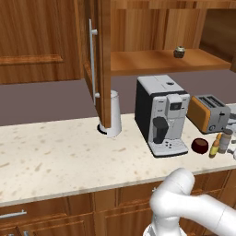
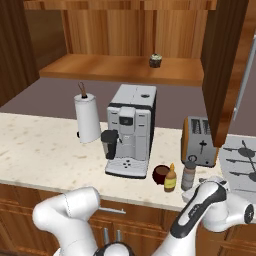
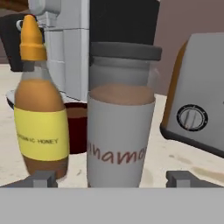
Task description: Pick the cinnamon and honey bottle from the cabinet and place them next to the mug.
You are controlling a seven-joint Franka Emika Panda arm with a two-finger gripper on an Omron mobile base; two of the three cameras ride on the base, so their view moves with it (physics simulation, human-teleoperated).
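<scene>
The cinnamon (image 3: 120,118) stands upright on the counter (image 1: 60,156) directly ahead of the gripper (image 3: 113,178), between its spread, empty fingertips, with the honey bottle (image 3: 40,109) just beside it on the hand's left and the mug (image 3: 76,127) close behind the two. The toaster (image 3: 197,109) lies to the hand's right, the coffee machine (image 3: 70,52) farther ahead. Judged risk: a sideways or tilted retreat could catch the shaker with a fingertip, toppling it against the bottle.

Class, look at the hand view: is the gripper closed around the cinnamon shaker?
No: the gripper stands open, its fingertips clear of the upright cinnamon shaker on either side, which stands on the counter beside the honey bottle.
</scene>
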